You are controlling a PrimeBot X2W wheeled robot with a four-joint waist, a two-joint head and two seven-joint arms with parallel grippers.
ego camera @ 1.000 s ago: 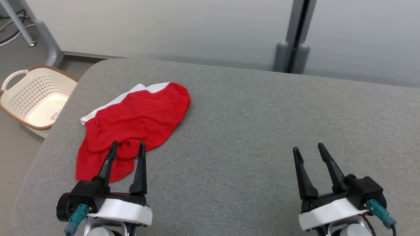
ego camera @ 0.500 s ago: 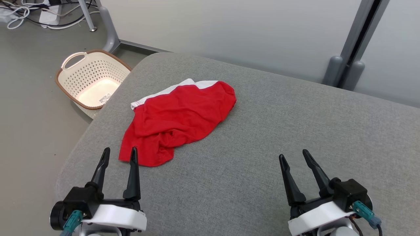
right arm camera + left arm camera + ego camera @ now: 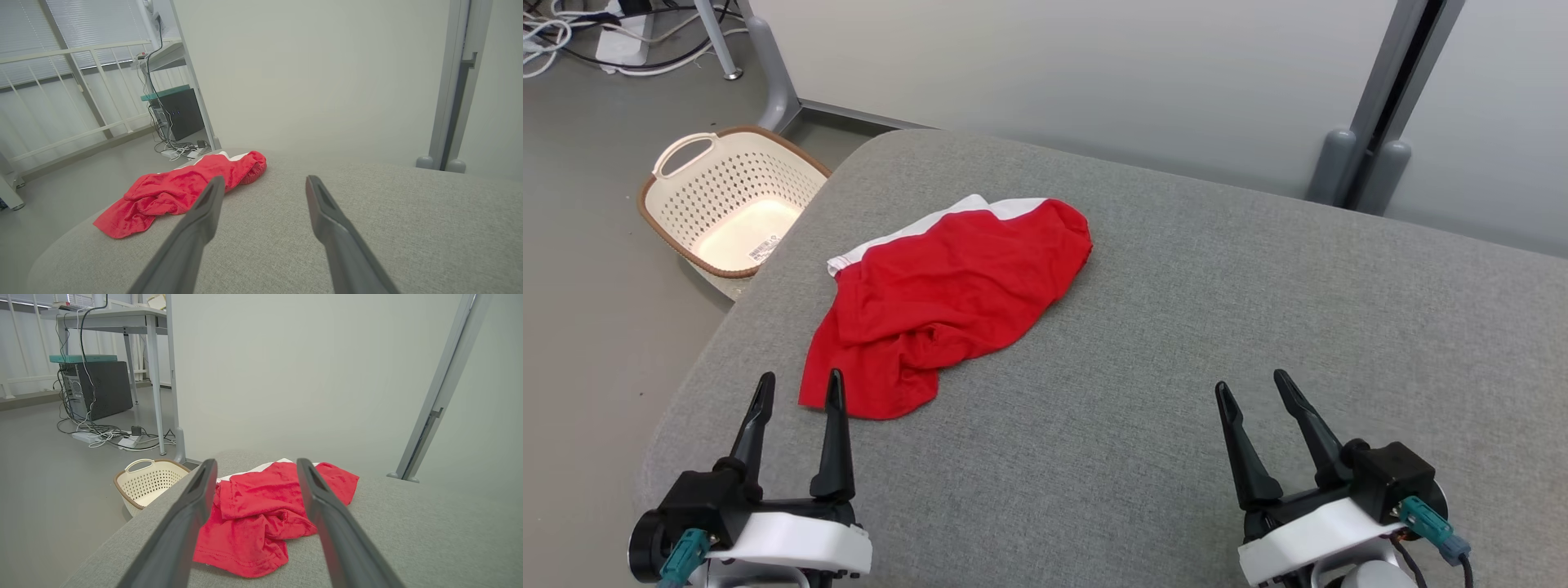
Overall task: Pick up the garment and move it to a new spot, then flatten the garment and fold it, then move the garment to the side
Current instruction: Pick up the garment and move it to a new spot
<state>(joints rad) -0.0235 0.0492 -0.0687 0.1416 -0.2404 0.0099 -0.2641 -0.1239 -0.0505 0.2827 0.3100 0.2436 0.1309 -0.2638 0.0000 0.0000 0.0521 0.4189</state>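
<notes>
The first step is in hand and not yet begun in earnest: the red garment (image 3: 947, 302) with its white band lies crumpled on the grey padded table (image 3: 1176, 327), on the corner nearest the basket (image 3: 739, 184), which stands on the floor off that corner. The left gripper (image 3: 800, 376) hovers with its fingers spread wide and nothing between them, on the basket's side of the table, one tip just at the garment's near hem. The right gripper (image 3: 1250, 380) is equally wide and empty, well apart from the basket and from the cloth. Judging from this, the next move calls for the left gripper to go forward and down onto the bunched near hem, away from the table edge beside the basket, and close on a fold thick enough to lift. Against a second ago, the whole head view has swung, so the basket and the cables beyond it show more fully; that is the camera's move, not the garment's. The left fingers then crossed over the red hem, and now they stop just short of it. Both jaws stand as wide as before.
</notes>
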